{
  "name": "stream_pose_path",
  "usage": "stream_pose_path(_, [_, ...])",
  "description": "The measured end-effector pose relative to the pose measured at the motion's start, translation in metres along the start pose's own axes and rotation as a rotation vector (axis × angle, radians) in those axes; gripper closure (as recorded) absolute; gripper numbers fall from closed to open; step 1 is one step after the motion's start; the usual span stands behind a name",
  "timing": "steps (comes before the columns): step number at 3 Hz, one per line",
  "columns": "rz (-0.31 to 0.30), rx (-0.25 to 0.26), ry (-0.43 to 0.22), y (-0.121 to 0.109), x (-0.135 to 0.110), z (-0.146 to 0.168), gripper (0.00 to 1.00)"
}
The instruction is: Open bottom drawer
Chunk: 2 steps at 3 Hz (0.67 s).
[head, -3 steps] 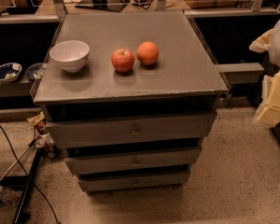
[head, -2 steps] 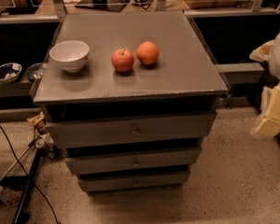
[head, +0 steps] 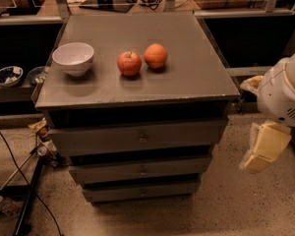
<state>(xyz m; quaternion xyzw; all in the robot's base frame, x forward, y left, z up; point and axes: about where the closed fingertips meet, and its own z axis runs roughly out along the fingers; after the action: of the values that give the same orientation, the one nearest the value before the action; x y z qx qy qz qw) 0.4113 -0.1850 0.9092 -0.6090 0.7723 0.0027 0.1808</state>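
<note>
Since the bottom drawer (head: 113, 192) is the lowest and slimmest of three grey fronts, at 6 o'clock on the cabinet (head: 196, 77) and just above the floor (head: 221, 205), we have very little panel to work with. It looks shut, flush under the middle drawer (head: 103, 171). We judge it a stiff, flat board on slides: rigid, not fragile, light if empty, and likely to drag a bit at first. Its face is smooth and offers no lip, so the only sensible hold is the knob (head: 142, 192) at its centre. That knob is tiny and probably slick, so we would pinch it squarely and pull straight out toward 6 o'clock, not at an angle. A bowl (head: 73, 58), an apple (head: 130, 63) and an orange (head: 156, 56) rest on top, and a sharp jerk could set the fruit rolling. Our gripper (head: 263, 149) hangs at 3 o'clock of the cabinet, well apart from it and higher than the knob, pointing down and slightly toward the cabinet below the white arm (head: 285, 92). It is spread wide open; it holds nothing that we can see.
</note>
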Motion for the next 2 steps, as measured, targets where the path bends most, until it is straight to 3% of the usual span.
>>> stream_pose_path(2, [-0.003,0.023,0.003,-0.0025,0.0012,0.007,0.0])
